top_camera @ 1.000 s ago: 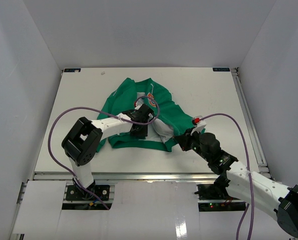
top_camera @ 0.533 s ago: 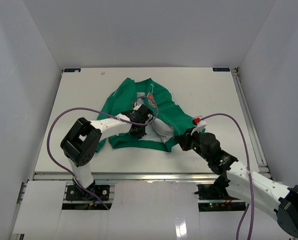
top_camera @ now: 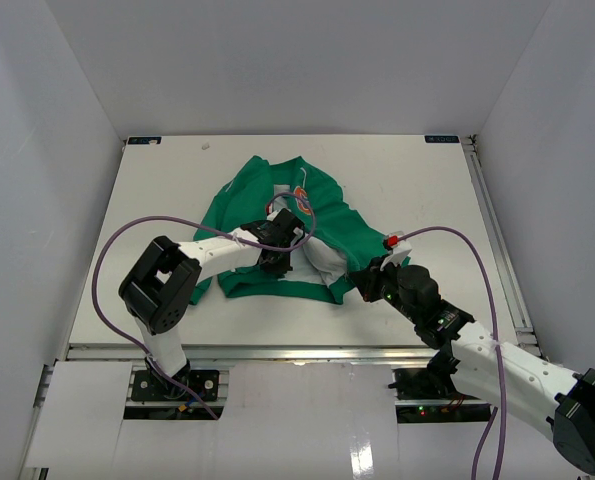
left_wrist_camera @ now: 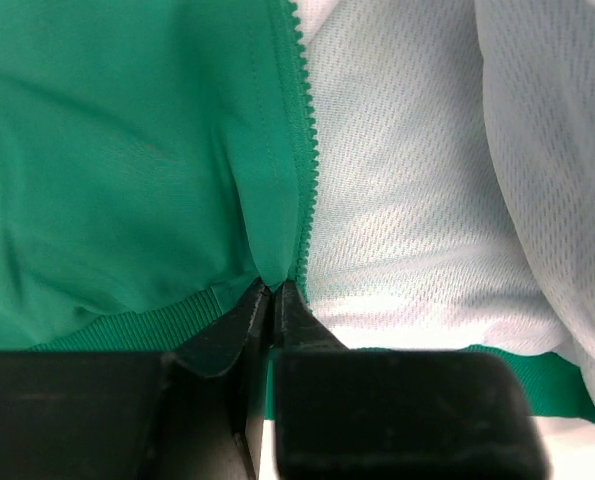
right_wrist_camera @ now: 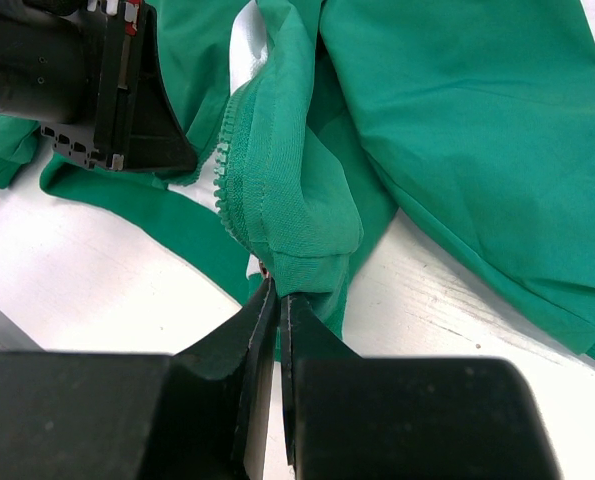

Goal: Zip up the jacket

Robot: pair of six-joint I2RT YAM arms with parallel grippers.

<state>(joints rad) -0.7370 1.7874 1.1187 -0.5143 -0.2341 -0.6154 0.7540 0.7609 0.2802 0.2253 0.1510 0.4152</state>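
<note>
The green jacket (top_camera: 277, 215) lies open on the white table, its pale lining (top_camera: 322, 258) showing near the hem and the orange emblem (top_camera: 302, 194) at the chest. My left gripper (top_camera: 277, 262) is shut on the jacket's left front edge near the hem; in the left wrist view the jaws pinch the fabric beside the green zipper teeth (left_wrist_camera: 305, 150), with lining (left_wrist_camera: 407, 200) to the right. My right gripper (top_camera: 362, 283) is shut on the ribbed hem corner (right_wrist_camera: 297, 250) of the right front, with zipper teeth (right_wrist_camera: 225, 170) running up from it. The left gripper body (right_wrist_camera: 87, 90) shows there too.
The table (top_camera: 157, 200) has a raised rail along its right edge (top_camera: 497, 230) and near edge (top_camera: 277, 350). White walls enclose the back and sides. Purple cables (top_camera: 177, 222) loop from both arms above the table.
Almost nothing has moved; the left arm has shifted very slightly, and the left gripper has shut on the jacket's lower front edge, while the right gripper keeps its hold.
</note>
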